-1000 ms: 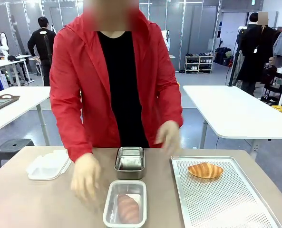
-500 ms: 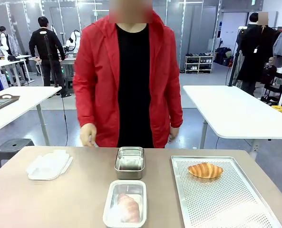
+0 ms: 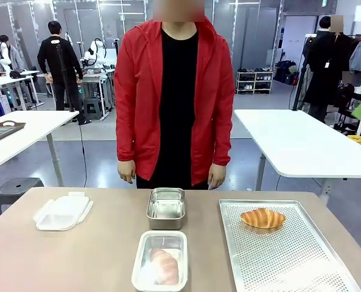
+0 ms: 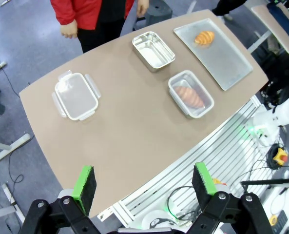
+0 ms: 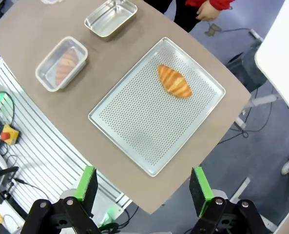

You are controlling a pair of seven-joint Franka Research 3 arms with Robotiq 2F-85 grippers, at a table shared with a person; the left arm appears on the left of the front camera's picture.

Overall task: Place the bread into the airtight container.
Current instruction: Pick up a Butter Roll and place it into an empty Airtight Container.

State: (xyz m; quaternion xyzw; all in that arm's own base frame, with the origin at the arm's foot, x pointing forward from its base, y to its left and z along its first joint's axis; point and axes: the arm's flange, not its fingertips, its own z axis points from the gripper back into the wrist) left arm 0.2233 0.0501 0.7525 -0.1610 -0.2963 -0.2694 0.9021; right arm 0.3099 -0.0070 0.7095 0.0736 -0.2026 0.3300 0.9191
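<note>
Resting inside clear rounded-rectangular container (image 3: 162,238), glossy oblong bread (image 3: 164,266), possibly ridged.

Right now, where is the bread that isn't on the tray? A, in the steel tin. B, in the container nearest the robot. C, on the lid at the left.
B: the bread lies inside the near container; the steel tin behind it is empty.

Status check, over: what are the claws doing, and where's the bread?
Left gripper, right gripper open, above table. One bread in clear container; croissant on tray. Person's hands off table.
</note>
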